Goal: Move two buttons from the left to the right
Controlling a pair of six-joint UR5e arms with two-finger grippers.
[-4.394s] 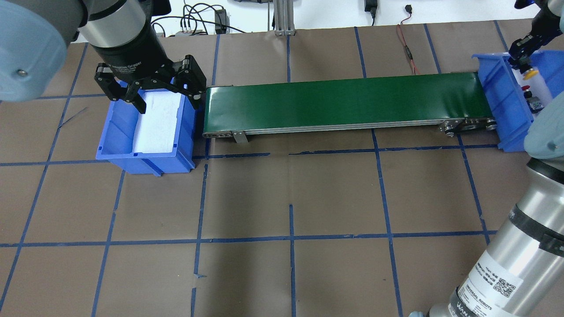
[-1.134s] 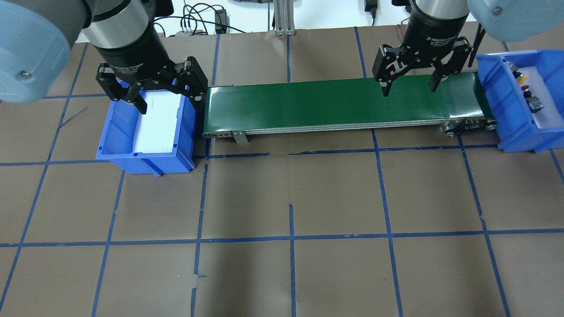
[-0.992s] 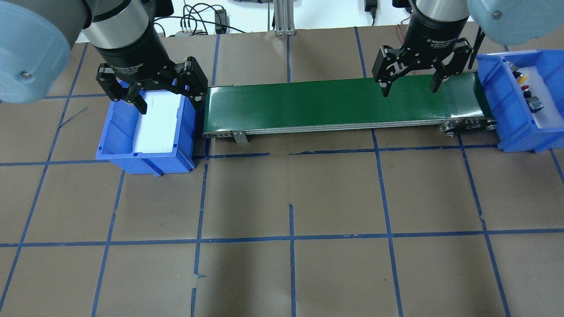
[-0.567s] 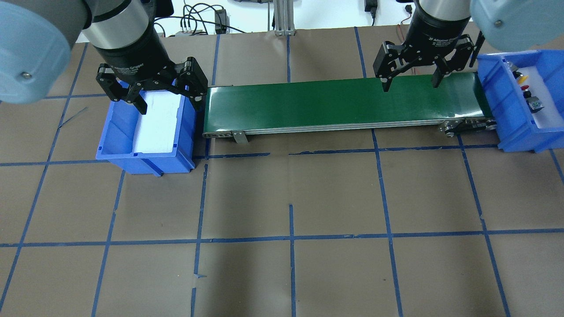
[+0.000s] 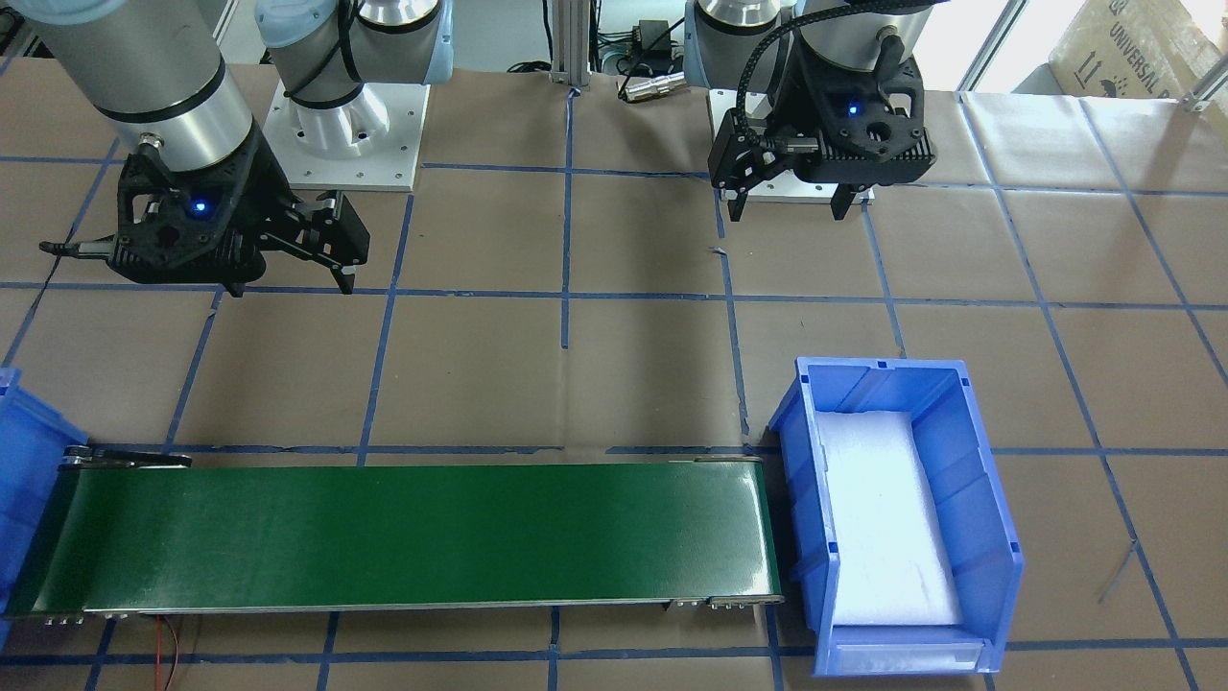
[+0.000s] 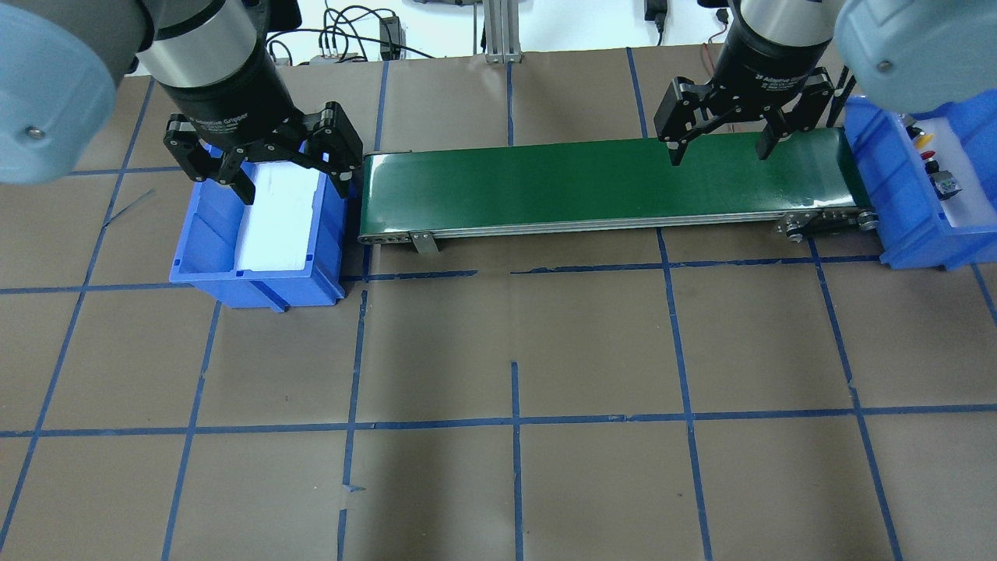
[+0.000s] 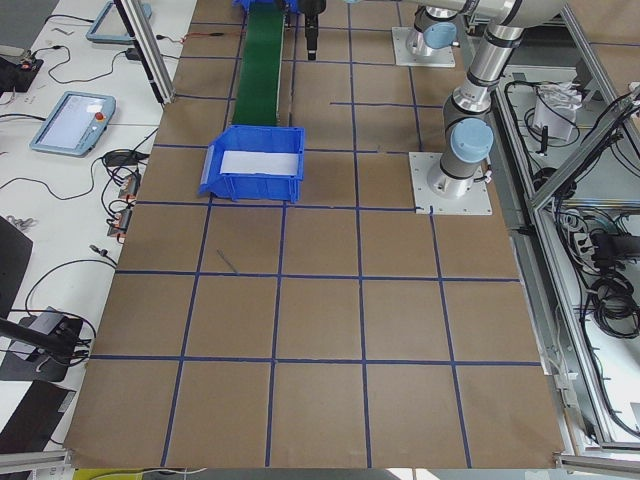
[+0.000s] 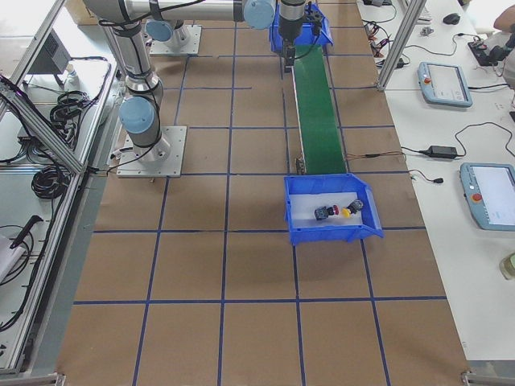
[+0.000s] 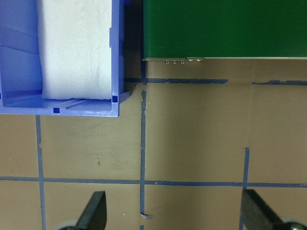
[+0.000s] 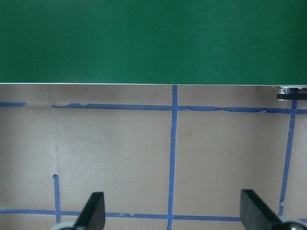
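Observation:
Both buttons lie on white foam in the right blue bin (image 6: 896, 202): the yellow-capped button (image 6: 924, 142) and the red-capped button (image 6: 928, 155). They also show in the exterior right view, red (image 8: 325, 212) and yellow (image 8: 348, 212). My right gripper (image 6: 718, 156) is open and empty, above the bare table beside the green conveyor belt (image 6: 592, 187), clear of the bin. My left gripper (image 6: 296, 187) is open and empty above the bare table beside the left blue bin (image 6: 257, 280), which holds only white foam. Both wrist views show spread fingertips (image 9: 93, 213) (image 10: 93, 211) with nothing between them.
The belt (image 5: 384, 537) runs between the two bins. The left bin (image 5: 902, 374) stands at its end. Brown paper with blue tape lines covers the table. Cables and an aluminium post (image 6: 498, 31) lie at the far edge.
My right gripper left the right bin, where it held the yellow button 4.4 s ago, and now hangs open over the bare table beside the belt. My left gripper barely shifted.

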